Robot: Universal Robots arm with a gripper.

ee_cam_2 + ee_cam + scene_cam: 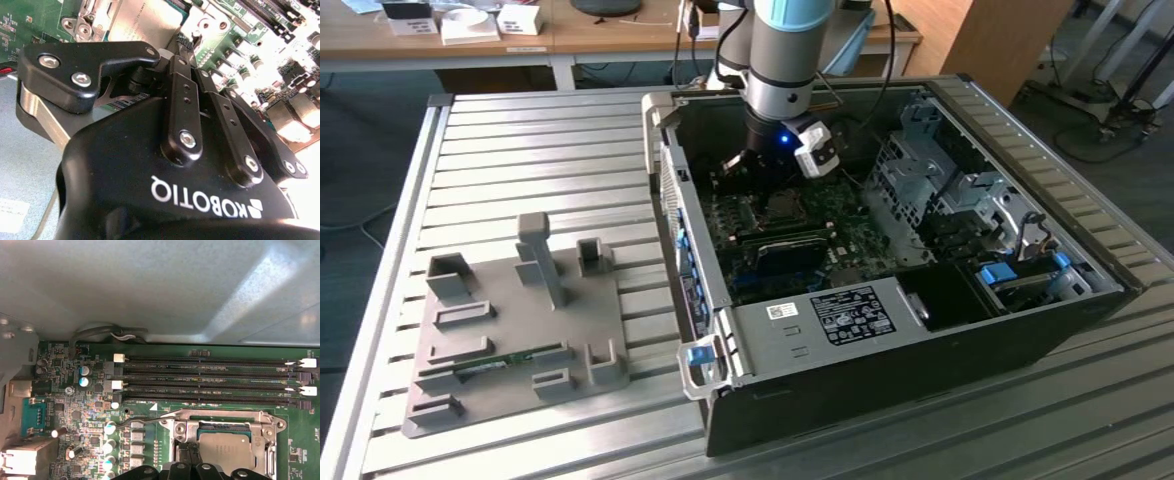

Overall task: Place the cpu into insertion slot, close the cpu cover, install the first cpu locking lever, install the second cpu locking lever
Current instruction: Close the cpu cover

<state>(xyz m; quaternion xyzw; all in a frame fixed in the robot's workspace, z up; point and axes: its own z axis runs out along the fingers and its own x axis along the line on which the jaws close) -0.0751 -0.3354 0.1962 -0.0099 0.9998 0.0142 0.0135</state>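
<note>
Your gripper has its jaws drawn narrow, the two black fingertips close side by side, and you can see nothing held between them. They stand at the edge of the cpu cover, which lies flat around the cpu. The cpu sits in the insertion slot, its silver-grey top showing through the cover's window. A thin metal lever runs along the side of the socket facing the long memory slots; you cannot tell whether it is latched. In the exterior view your arm reaches down into the open black computer case, which lies on a slatted metal table. A grey fixture tray sits well apart, on the exterior view's left.
</note>
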